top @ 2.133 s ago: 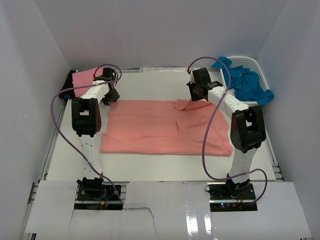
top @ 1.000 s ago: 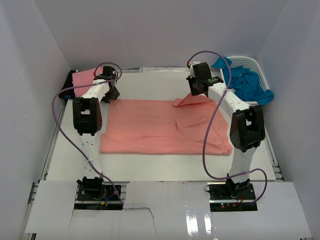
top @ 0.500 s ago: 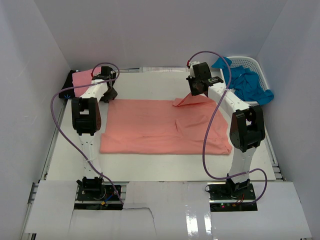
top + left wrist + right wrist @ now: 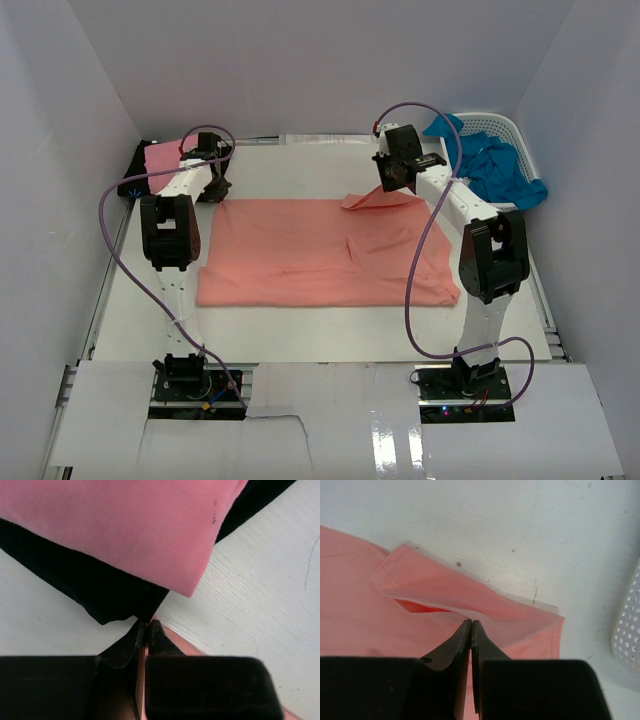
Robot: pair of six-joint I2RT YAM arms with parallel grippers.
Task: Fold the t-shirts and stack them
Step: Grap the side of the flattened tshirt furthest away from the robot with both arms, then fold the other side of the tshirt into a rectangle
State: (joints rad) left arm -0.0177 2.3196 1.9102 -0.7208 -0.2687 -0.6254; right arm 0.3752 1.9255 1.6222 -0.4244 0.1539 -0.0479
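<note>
Left claw (image 4: 145, 628), right claw (image 4: 471, 625) — pinching salmon shirt (image 4: 300, 255).

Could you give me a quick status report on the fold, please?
Left end effector shut on salmon t-shirt far-left corner. Right end effector shut on its far edge, raised. Pink t-shirt on black t-shirt close ahead of left.

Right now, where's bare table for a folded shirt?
Free: table strip between salmon shirt and back wall; near strip before the arm bases. Crowded: pink shirt on black shirt far left, basket of blue shirts far right.
</note>
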